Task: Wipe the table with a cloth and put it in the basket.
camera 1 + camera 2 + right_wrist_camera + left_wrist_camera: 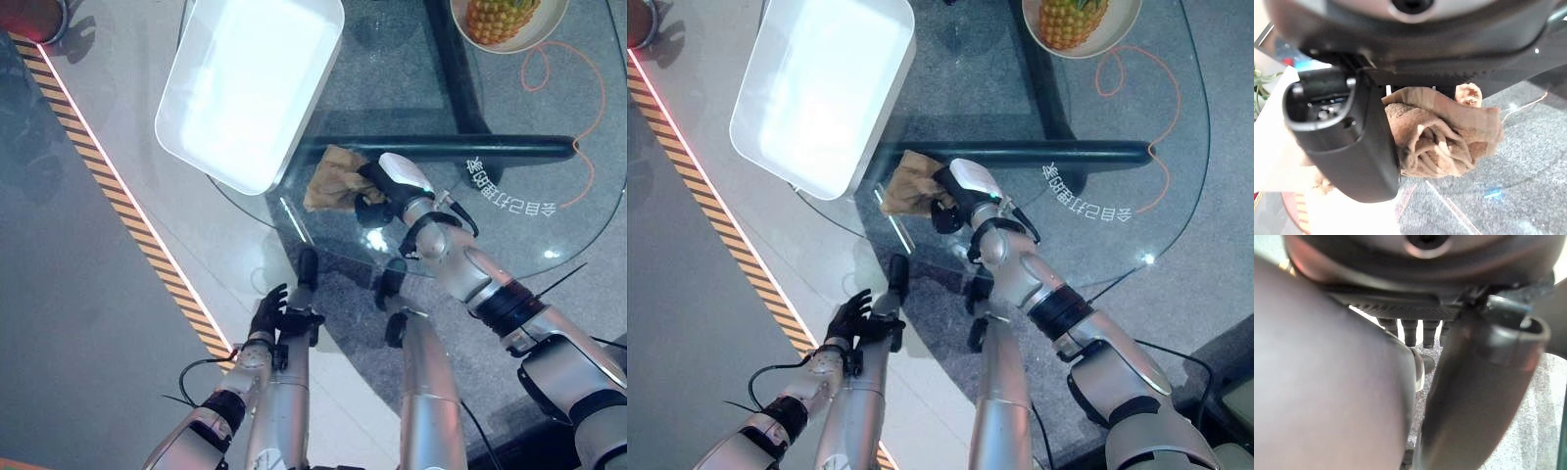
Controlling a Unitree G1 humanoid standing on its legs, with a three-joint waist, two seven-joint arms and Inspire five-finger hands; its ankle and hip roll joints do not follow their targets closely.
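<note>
Right hand (387, 184) is over the round glass table (549, 225), near its edge on the robot's side. Fingers and thumb are closed round a crumpled brown cloth (331, 177). Right wrist view confirms it: the cloth (1442, 137) is bunched into folds and pinned between the thumb and the fingers, with part of it hanging free past the hand. From the head cameras, the loose part of the cloth spreads away from the hand toward the basket and appears to lie on the glass; contact with the glass cannot be confirmed.

White rectangular basket (250, 83) stands just beside the cloth, on the robot's left of it, resting partly over the table edge. Its nearest corner is close to the cloth; whether they touch cannot be told.

Pineapple (500, 18) sits in a pale bowl (542, 34) on the far side of the table, well apart from the hand. An orange line printed on the glass makes a loop.

Left hand (269, 311) hangs low, off the table on the robot's side, fingers spread and relaxed, holding nothing.
</note>
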